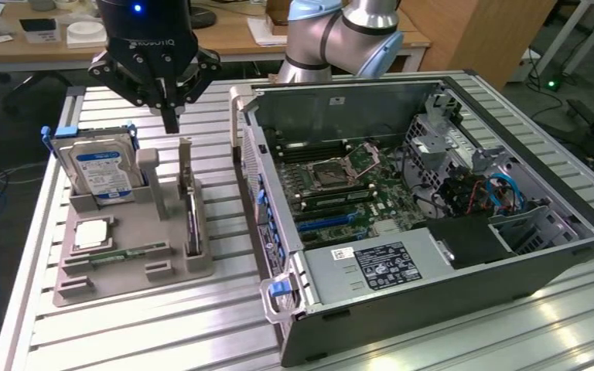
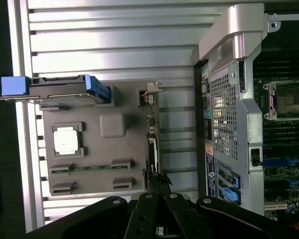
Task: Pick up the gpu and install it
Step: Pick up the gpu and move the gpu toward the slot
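Gpu [image 1: 192,220] stands on edge in a slot of the grey holder [image 1: 121,282] in the exterior view, on the side toward the open computer case [image 1: 544,263]. The holder also carries an upright hard drive [image 1: 99,170], a processor chip [image 1: 90,234] and a memory stick [image 1: 127,253]. The gripper [image 1: 170,124] hangs above, pinched together and empty. From the wrist view it appears edge-on, with the pale bracket [image 2: 152,89] at one end and the closed fingertips [image 2: 150,199] in line with the other.
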Controlling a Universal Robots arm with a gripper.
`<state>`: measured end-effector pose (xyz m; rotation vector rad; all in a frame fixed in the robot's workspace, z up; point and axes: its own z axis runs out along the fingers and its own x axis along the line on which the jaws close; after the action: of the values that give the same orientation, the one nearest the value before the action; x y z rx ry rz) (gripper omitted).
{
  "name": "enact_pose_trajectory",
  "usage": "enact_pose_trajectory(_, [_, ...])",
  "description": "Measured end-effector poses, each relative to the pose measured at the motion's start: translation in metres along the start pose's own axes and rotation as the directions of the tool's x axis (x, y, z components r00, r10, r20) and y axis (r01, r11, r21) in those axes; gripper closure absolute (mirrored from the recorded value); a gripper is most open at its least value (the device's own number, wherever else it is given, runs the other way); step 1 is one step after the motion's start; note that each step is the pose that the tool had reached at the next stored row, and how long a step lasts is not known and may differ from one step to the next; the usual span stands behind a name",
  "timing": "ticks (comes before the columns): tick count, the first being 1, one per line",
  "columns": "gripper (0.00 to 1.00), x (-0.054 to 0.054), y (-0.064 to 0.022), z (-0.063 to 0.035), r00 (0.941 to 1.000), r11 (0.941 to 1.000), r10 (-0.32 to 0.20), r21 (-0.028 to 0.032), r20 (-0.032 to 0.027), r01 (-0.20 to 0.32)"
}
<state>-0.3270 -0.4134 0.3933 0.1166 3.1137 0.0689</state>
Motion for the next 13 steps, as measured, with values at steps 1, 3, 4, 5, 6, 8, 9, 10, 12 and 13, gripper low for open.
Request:
enact_pose_trajectory(1, [0.89,0.0,0.0,0.0,1.0,1.0,0.0,0.0,0.0,0.0])
enact_pose_trajectory(3, [0.77,0.0,0.0,0.0,1.0,1.0,0.0,0.0,0.0,0.0])
enact_pose_trajectory(4, [0.71,0.0,0.0,0.0,1.0,1.0,0.0,0.0,0.0,0.0])
enact_pose_trajectory(5, [0.71,0.0,0.0,0.0,1.0,1.0,0.0,0.0,0.0,0.0])
enact_pose_trajectory(6, [0.71,0.0,0.0,0.0,1.0,1.0,0.0,0.0,0.0,0.0])
enact_pose_trajectory(8, [0.59,0.0,0.0,0.0,1.0,1.0,0.0,0.0,0.0001,0.0])
enact_pose_trajectory(9, [0.53,0.0,0.0,0.0,1.0,1.0,0.0,0.0,0.0,0.0])
enact_pose_trajectory(10, [0.53,0.0,0.0,0.0,1.0,1.0,0.0,0.0,0.0,0.0])
enact_pose_trajectory(12, [0.42,0.0,0.0,0.0,1.0,1.0,0.0,0.0,0.0001,0.0])
enact_pose_trajectory(13, [0.42,0.0,0.0,0.0,1.0,1.0,0.0,0.0,0.0001,0.0])
